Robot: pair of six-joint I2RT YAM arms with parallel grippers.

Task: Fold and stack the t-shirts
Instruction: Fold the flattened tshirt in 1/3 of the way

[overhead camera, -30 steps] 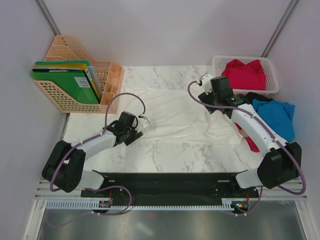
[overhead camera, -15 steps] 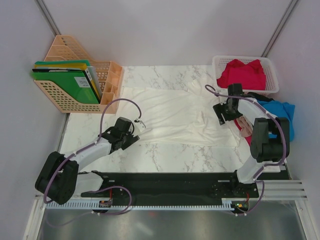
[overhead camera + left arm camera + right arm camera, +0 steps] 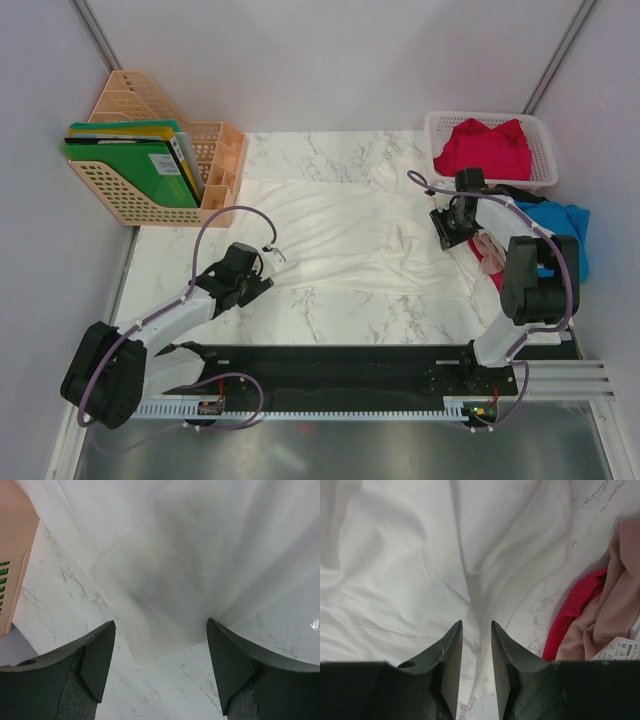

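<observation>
A large white t-shirt (image 3: 340, 235) lies spread across the marble table (image 3: 330, 315), rumpled toward its right side. My left gripper (image 3: 262, 268) hovers at its near-left hem (image 3: 150, 650), jaws wide open with nothing between them (image 3: 160, 621). My right gripper (image 3: 447, 228) is low over the shirt's right edge. Its jaws stand close together above the white cloth (image 3: 476, 622), with a narrow gap still showing. A red t-shirt (image 3: 488, 148) fills the basket. Blue (image 3: 555, 228), black (image 3: 515, 192), beige (image 3: 615, 605) and another red one (image 3: 570, 615) are heaped at the right.
A white mesh basket (image 3: 440, 120) stands at the back right. A peach file rack (image 3: 150, 205) with green folders (image 3: 135, 165) stands at the back left. The arm bases sit on a black rail (image 3: 340, 365) at the near edge.
The right arm came down over the shirt's right edge, and its jaws have narrowed above the cloth. The left gripper drew slightly nearer and leftward, staying open.
</observation>
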